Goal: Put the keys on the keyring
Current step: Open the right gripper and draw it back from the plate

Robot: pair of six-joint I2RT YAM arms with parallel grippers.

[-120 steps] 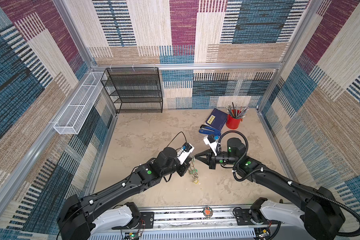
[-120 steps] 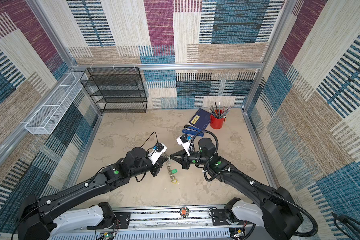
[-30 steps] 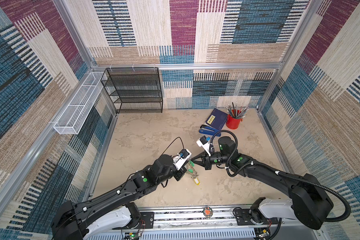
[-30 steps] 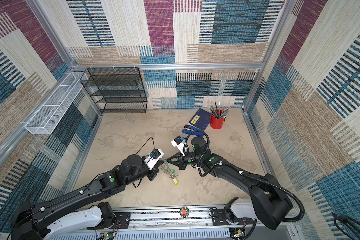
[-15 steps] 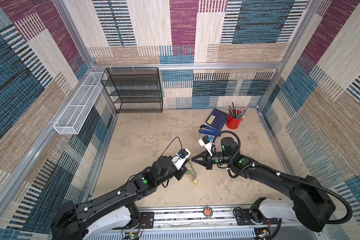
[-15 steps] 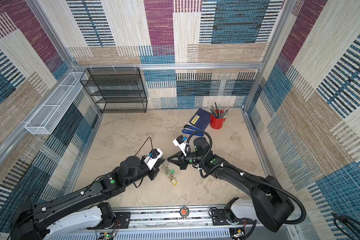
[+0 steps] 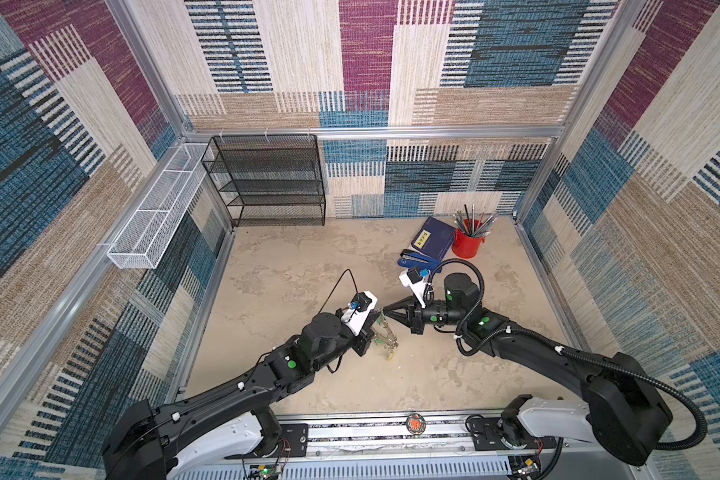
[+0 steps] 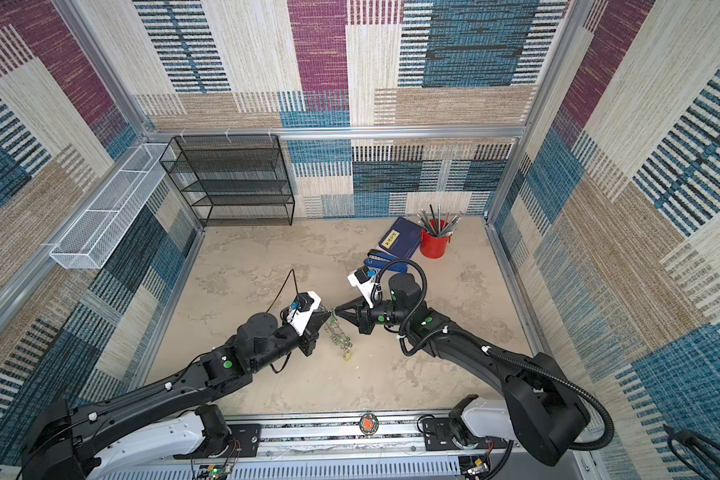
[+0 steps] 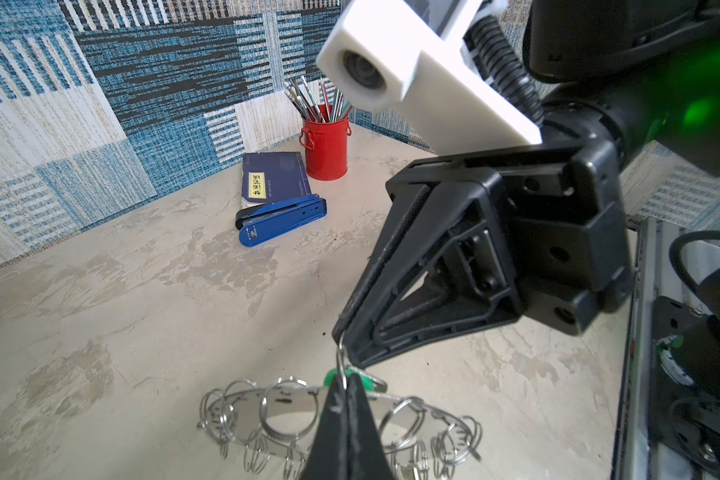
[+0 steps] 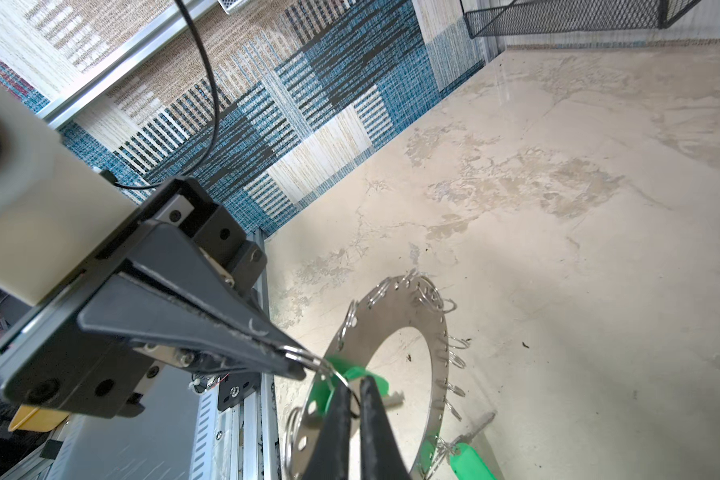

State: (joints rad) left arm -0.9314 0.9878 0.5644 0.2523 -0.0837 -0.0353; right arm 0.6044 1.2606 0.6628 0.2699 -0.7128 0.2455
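The left gripper is clamped fully closed. Its tips pinch a small split ring on the top edge of the keyring, so the metal disc hangs upright, off the table. The right gripper meets it tip to tip. Only a sliver shows between its fingers, which nip the wire of the same split ring. A green-tagged key sits at that ring, against the keyring's face. Another green tag and a yellow tag dangle from the keyring's low edge.

Past the keyring, open tabletop runs to the black shelf. The stapler, notebook and red cup stand well apart from the keyring, toward the far right corner. The front rail is nearer the keyring.
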